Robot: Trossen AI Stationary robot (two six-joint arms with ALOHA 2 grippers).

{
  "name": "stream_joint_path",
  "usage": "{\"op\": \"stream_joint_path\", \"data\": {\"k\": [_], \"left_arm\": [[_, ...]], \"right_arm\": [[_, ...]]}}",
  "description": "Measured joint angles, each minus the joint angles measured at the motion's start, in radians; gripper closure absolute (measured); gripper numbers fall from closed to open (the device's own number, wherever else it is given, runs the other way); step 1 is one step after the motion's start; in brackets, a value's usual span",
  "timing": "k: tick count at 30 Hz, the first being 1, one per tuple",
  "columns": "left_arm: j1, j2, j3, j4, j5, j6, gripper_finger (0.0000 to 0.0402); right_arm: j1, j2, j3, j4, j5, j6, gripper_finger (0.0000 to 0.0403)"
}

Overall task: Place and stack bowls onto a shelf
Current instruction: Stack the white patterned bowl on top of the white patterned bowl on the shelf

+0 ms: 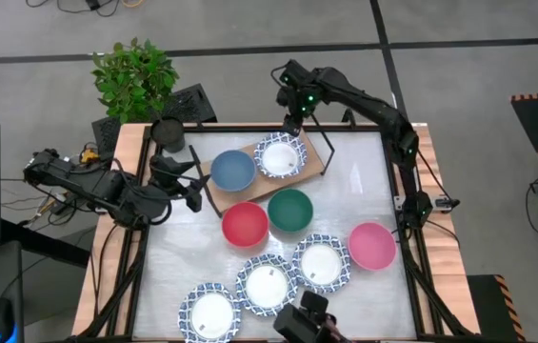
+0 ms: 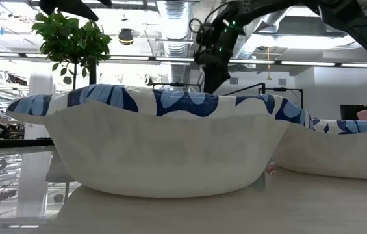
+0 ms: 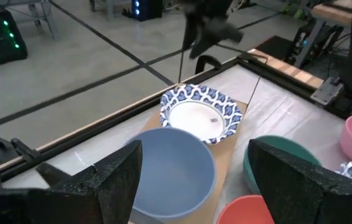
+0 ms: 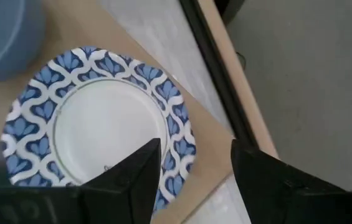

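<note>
Resting on the shelf (image 1: 318,157), a light-brown board at the table's 12 o'clock: one white bowl with blue patterned rim (image 1: 280,156) and, just beside it toward 9 o'clock, the blue bowl (image 1: 232,170).

- Right gripper (image 1: 292,122): above the patterned bowl's 12 o'clock rim, fingers parted, nothing between them.
- Left gripper (image 1: 190,188): at 9 o'clock of the blue bowl, fingers spread wide, holding nothing.
- Red bowl (image 1: 245,224) and green bowl (image 1: 290,210): side by side at table centre, toward 6 o'clock from the shelf.
- Pink bowl (image 1: 372,245): toward 4 o'clock.
- Three more patterned bowls (image 1: 267,285): in a touching row near 6 o'clock.
- Potted plant (image 1: 135,76): beyond the table's 10 o'clock corner.
</note>
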Motion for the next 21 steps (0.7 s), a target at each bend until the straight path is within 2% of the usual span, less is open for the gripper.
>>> {"op": "stream_joint_path", "data": {"k": [6,14,21], "left_arm": [[0.0,0.0,0.0,-0.051,0.031,-0.078,0.0125],[-0.001,0.0,0.0,-0.095,0.138,-0.104,0.0125],[-0.001,0.0,0.0,-0.115,0.139,-0.09,0.0125]], "right_arm": [[0.033,-0.003,0.124,-0.19,-0.001,0.063,0.0184],[0.079,-0.121,0.124,-0.335,0.011,0.151,0.0184],[0.21,-0.272,0.109,-0.37,0.029,0.23,0.0184]]}}
